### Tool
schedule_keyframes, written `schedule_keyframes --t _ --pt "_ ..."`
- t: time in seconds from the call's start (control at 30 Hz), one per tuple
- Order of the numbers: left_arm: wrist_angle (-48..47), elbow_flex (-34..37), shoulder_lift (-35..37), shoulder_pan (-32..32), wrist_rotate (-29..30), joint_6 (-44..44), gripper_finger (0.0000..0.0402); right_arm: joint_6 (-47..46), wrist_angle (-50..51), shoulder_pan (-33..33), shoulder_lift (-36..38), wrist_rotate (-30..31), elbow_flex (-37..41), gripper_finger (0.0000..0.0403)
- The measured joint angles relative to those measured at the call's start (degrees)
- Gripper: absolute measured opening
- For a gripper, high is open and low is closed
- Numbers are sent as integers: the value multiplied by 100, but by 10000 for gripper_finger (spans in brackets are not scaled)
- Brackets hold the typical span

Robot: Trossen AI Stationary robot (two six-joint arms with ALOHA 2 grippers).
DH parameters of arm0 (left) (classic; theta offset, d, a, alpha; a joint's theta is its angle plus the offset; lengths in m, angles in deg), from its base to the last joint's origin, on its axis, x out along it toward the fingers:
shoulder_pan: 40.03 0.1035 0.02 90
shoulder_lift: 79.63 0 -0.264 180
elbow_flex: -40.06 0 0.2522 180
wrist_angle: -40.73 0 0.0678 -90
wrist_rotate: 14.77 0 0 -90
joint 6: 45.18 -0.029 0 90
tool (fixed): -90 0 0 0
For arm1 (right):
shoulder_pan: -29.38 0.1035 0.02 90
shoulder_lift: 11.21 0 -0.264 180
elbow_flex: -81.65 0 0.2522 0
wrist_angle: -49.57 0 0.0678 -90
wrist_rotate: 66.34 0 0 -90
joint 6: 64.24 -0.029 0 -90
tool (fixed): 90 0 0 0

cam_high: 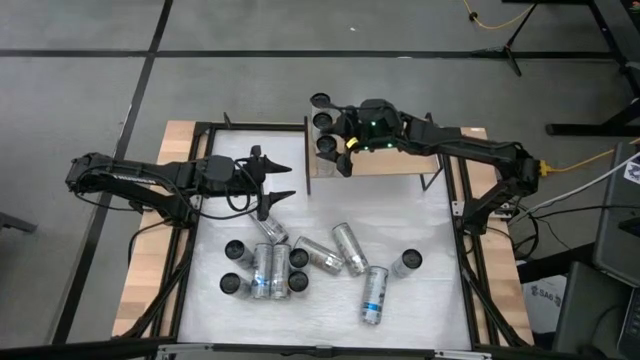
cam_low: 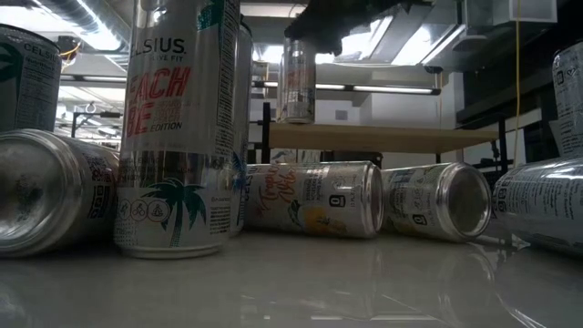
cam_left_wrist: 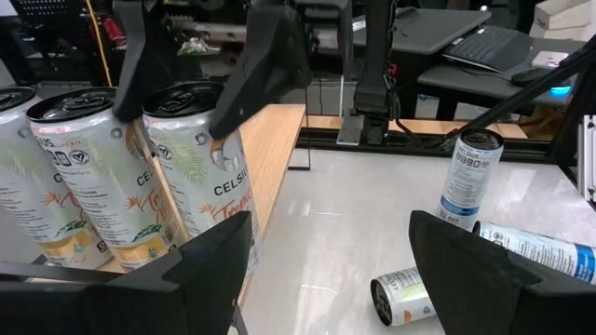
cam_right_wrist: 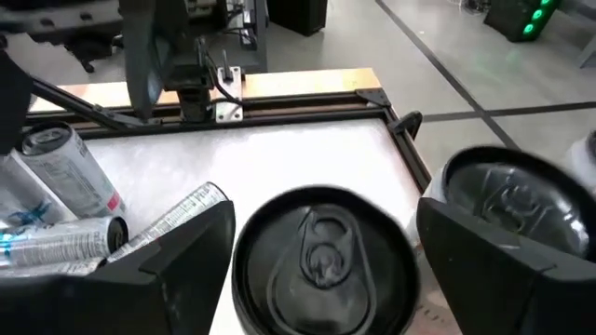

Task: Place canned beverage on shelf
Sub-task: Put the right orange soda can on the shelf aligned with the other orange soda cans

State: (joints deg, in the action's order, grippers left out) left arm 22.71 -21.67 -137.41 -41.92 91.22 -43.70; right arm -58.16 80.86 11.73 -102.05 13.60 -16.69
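The right gripper [cam_high: 345, 150] is at the left end of the shelf [cam_high: 400, 163], at the far side of the table, with its fingers straddling an upright can [cam_right_wrist: 321, 265]. Seen from the right wrist, the can's dark lid sits directly between the two fingers, which stand apart on either side; whether their pads are pressing the wall or have just let go cannot be told from these views. The can's long axis is vertical and it appears to rest on the shelf board (the low view shows an upright can [cam_low: 296, 80] standing on the shelf's top surface below the gripper). Two further cans [cam_high: 322, 110] stand in a row just beside it toward the far edge. The relation that governs the next move is nearly level: the can lies ahead of the wrist, centred between the fingers, so a clean withdrawal would in my judgement be backward along the fingers, without sideways drift that could tip it into its neighbours. The left gripper [cam_high: 280, 180] hovers over the table's left centre, fingers apart and holding nothing, nearer than the right to the loose cans [cam_high: 320, 265] scattered standing and lying on the tabletop [cam_high: 420, 220], its tips pointing toward the shelf.
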Motion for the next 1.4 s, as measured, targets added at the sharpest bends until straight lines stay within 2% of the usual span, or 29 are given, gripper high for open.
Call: schedule_keyframes --t 0.3,0.53,0.7,0.8,1.03,1.13,1.4 --pt "0 0 0 0 1 0 283 0 397 4 0 -49 -588 326" --pt "0 0 0 -1 2 0 283 -6 644 87 9 -1180 -1066 326" --pt "0 0 0 0 0 0 283 -2 944 577 9 -1339 -1070 326" --pt "0 0 -1 -1 0 -7 283 0 1362 941 9 -1045 -1070 326" --pt "0 0 -1 -1 0 -9 283 13 2177 1583 -64 57 -1068 326" --pt "0 0 -2 -2 -11 -11 283 3 2231 1670 -140 362 -881 326" --pt "0 0 -2 0 -55 -13 283 -133 2066 1523 -164 661 -101 326"
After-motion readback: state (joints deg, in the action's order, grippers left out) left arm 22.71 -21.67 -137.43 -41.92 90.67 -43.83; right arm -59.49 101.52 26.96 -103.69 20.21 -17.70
